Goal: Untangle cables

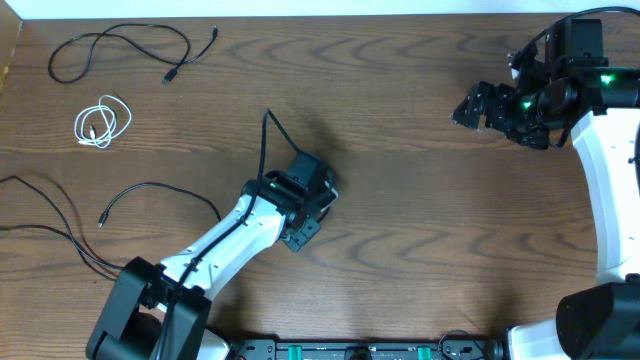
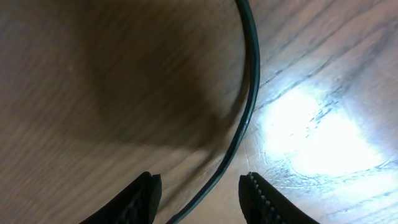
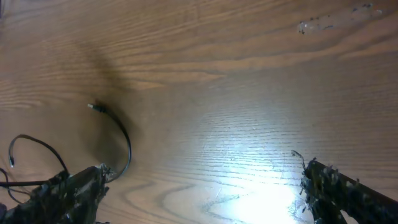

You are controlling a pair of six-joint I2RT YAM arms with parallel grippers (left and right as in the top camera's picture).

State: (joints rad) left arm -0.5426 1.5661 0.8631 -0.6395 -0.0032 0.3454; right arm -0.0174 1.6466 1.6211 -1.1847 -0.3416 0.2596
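At the table's (image 1: pixel 400 120) centre, the outstretched left arm's left gripper (image 2: pixel 199 185) stands parted astride a black cable (image 2: pixel 250 93). The right gripper (image 3: pixel 205 169) gapes wide at the far right edge; a white coiled cable (image 1: pixel 102 122) lies left.

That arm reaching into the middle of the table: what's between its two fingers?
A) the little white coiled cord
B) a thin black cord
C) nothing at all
B: the left wrist view shows a thin black cord running through the left gripper, whose jaws stand apart on either side of it. The white coiled cord lies far off by itself.
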